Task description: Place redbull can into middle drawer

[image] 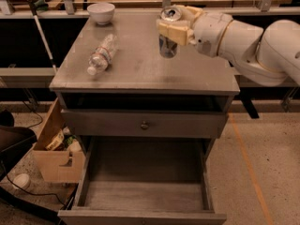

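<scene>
The redbull can [168, 47] is a slim silver-and-blue can with a shiny top, held upright above the right part of the grey cabinet top [140, 64]. My gripper [172, 31] comes in from the right on a white arm, and its cream fingers [165, 32] are shut around the can's upper half. The middle drawer [143, 191] stands pulled open at the bottom of the cabinet, with a bare plank floor and nothing in it. It lies below and in front of the can.
A clear plastic water bottle [101, 54] lies on its side on the left of the cabinet top. A white bowl [101, 12] stands at the back left. A closed drawer with a small round knob [144, 124] is above the open one. A cardboard box [54, 153] sits on the floor at left.
</scene>
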Controlling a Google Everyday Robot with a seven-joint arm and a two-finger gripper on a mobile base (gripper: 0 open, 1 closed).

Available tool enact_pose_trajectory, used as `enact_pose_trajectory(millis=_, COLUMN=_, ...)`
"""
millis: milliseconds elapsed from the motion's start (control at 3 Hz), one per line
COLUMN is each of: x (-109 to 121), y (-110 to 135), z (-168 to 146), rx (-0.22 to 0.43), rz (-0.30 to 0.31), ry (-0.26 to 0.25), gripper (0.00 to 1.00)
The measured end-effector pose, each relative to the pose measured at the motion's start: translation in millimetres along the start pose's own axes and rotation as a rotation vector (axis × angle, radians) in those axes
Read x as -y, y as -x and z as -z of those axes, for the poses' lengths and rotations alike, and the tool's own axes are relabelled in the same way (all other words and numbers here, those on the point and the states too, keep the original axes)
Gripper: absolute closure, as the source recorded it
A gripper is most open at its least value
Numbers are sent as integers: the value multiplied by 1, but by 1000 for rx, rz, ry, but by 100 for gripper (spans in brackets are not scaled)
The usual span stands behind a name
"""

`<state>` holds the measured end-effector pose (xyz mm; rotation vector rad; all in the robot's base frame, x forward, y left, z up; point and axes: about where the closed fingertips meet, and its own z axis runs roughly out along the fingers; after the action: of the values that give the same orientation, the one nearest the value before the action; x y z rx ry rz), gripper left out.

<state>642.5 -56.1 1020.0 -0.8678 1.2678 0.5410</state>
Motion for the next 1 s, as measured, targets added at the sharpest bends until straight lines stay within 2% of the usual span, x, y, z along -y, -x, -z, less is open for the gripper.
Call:
enact_pose_trajectory(millis=333, x=-65, y=-40, z=40, rx=-41, rz=-94, ry=88, gripper=100)
enact_pose_trajectory(millis=667, x=-113, y=-75, z=77, rx=-100, rz=-161, ry=193, gripper=100)
enact_pose_trajectory(millis=1000, x=-142, y=-102, z=106, rx=-129, rz=-197, ry=308, gripper=100)
